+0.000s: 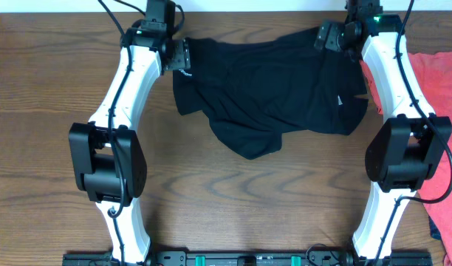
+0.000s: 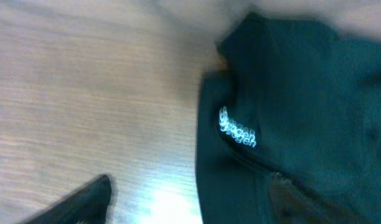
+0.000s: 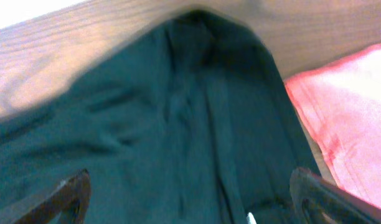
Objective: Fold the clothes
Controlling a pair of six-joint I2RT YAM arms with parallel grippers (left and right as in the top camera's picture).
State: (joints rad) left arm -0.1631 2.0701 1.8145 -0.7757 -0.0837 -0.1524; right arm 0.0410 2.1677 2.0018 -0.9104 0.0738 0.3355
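Spread fingers (image 3: 66,198) of the right gripper (image 3: 190,196) frame the bottom of its wrist view, wide apart and pinching nothing. Dark cloth lies just below them. That cloth is the black garment (image 1: 263,89), one piece, rumpled across the far side of the table (image 1: 226,199) with a loose lobe sagging toward the near edge. The left gripper (image 2: 193,198) hangs at its other upper corner, by a small white print (image 2: 237,129). Its fingers are also parted, with the hem below them. My guess is each gripper sits at a corner so the cloth is laid out wide, ready for a first fold. No fold shows yet. I count two arms, the left arm (image 1: 126,85) and the right arm (image 1: 392,74), and one red-orange T-shirt (image 1: 440,111) set aside beyond the right arm, clear of the work.
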